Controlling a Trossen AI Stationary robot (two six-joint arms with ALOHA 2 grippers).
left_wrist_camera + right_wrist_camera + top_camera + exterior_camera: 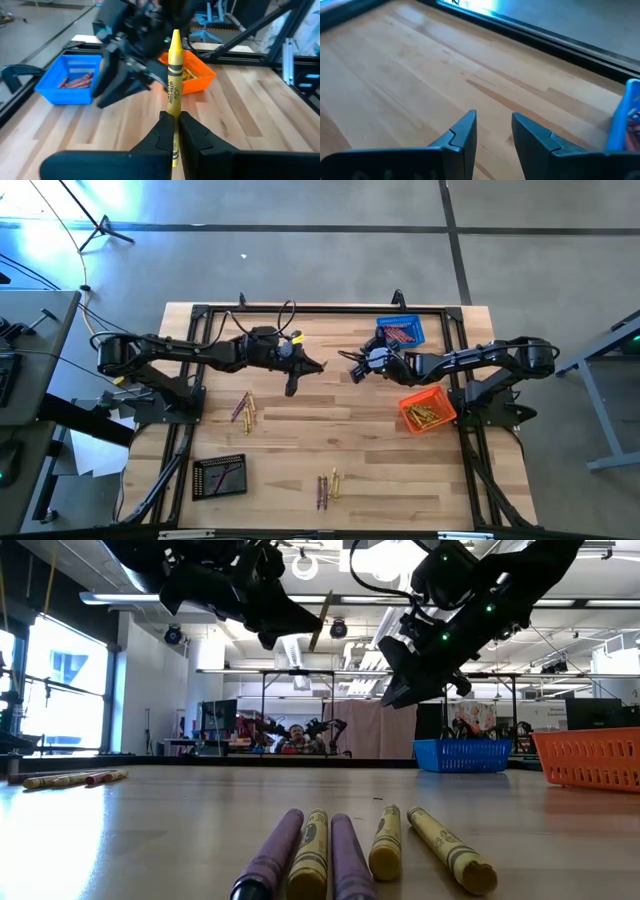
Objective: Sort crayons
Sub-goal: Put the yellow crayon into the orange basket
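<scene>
My left gripper (174, 122) is shut on a yellow crayon (174, 70) above the middle of the table (300, 440). My right gripper (493, 120) stands open and empty just to its right (352, 370), fingers pointing down and to the left. Loose crayons lie flat in two groups: purple and yellow ones near the front edge (327, 485), and a few at the left (243, 408). In the low view the held crayon (321, 622) slants upward out of the left gripper (290, 615). My left gripper pinches the yellow crayon's lower part (173, 107), toward its flat end, between its two fingers. The crayon stands nearly upright across the fingertips, its pointed tip (175, 34) up. It is lifted clear of the table.
A blue basket (400, 332) with red crayons stands at the far right. An orange basket (428, 410) with yellow crayons stands nearer on the right. A black basket (219, 475) sits near the front left. A dark frame (200, 310) runs along the table's far edge and sides.
</scene>
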